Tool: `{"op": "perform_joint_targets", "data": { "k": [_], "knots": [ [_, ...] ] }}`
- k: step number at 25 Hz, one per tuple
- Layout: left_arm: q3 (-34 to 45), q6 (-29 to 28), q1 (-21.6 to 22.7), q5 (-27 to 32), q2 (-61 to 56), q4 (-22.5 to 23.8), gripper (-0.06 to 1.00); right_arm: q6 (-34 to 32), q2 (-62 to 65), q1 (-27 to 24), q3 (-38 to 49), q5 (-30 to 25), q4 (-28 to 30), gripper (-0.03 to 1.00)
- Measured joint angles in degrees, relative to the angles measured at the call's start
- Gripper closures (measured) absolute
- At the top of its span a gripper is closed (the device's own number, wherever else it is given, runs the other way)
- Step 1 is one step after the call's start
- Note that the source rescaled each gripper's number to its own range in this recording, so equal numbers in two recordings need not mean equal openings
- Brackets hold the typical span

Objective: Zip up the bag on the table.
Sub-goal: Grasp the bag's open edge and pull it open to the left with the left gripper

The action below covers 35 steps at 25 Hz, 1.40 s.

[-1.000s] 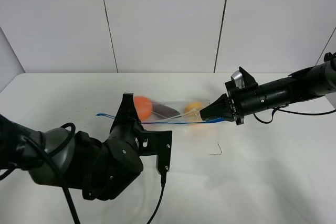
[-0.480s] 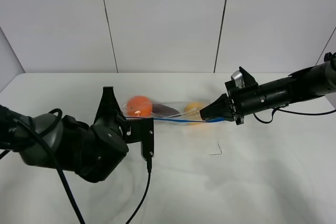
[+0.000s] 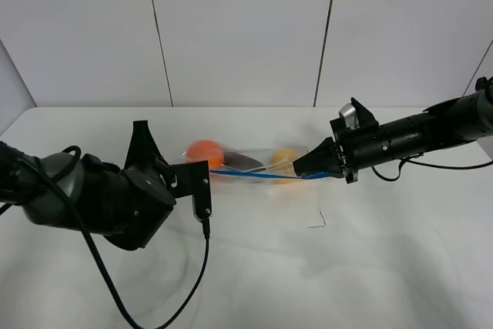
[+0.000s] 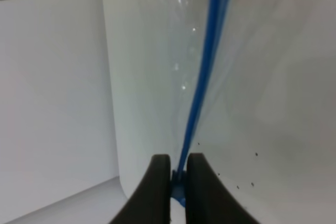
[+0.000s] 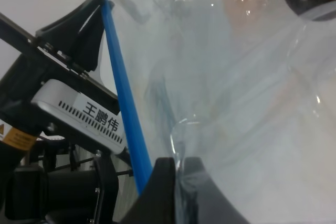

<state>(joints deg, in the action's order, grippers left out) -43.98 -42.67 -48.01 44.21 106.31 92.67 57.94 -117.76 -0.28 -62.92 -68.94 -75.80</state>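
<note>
The bag (image 3: 258, 153) sits near the middle of the table (image 3: 385, 252), stretched sideways between the two arms, with its blue strip (image 3: 254, 175) running taut along the near edge. The left fingers (image 4: 157, 182) are pressed together on the strip's left end; from above that grip is hidden behind the wrist camera. The right fingers (image 5: 164, 182) are clamped on the bag's right corner, just beside the strip, crinkled plastic bunched between them. Inside the bag an orange ball (image 3: 204, 152) lies toward the left, a dark purple item (image 3: 243, 162) in the middle and a yellow one (image 3: 283, 158) toward the right. Whether the strip is sealed along its length I cannot tell.
</note>
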Motion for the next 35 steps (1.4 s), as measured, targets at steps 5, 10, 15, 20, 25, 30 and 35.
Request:
{"op": "perform_joint_targets", "data": {
  "k": [5, 10, 15, 20, 25, 30, 35],
  "knots": [
    [0.0, 0.0, 0.0, 0.0, 0.0, 0.0, 0.94, 0.0, 0.0, 0.0, 0.0, 0.0, 0.0, 0.97],
    [0.0, -0.1, 0.0, 0.0, 0.0, 0.0, 0.94, 0.0, 0.0, 0.0, 0.0, 0.0, 0.1, 0.97],
    [0.0, -0.1, 1.3, -0.4, 0.0, 0.1, 0.94, 0.0, 0.0, 0.0, 0.0, 0.0, 0.0, 0.97],
    [0.0, -0.1, 1.4, -0.4, 0.0, 0.2, 0.94, 0.0, 0.0, 0.0, 0.0, 0.0, -0.1, 0.97],
    [0.0, -0.3, 1.4, -0.5, 0.0, 0.2, 0.94, 0.0, 0.0, 0.0, 0.0, 0.0, -0.1, 0.97],
    [0.1, -0.4, 1.7, -0.4, 0.0, 0.0, 0.75, 0.0, 0.0, 0.0, 0.0, 0.0, 0.1, 0.97],
    [0.1, -0.6, 2.0, -0.1, 0.0, -0.1, 0.34, 0.0, 0.0, 0.0, 0.0, 0.0, 0.2, 0.97]
  ]
}}
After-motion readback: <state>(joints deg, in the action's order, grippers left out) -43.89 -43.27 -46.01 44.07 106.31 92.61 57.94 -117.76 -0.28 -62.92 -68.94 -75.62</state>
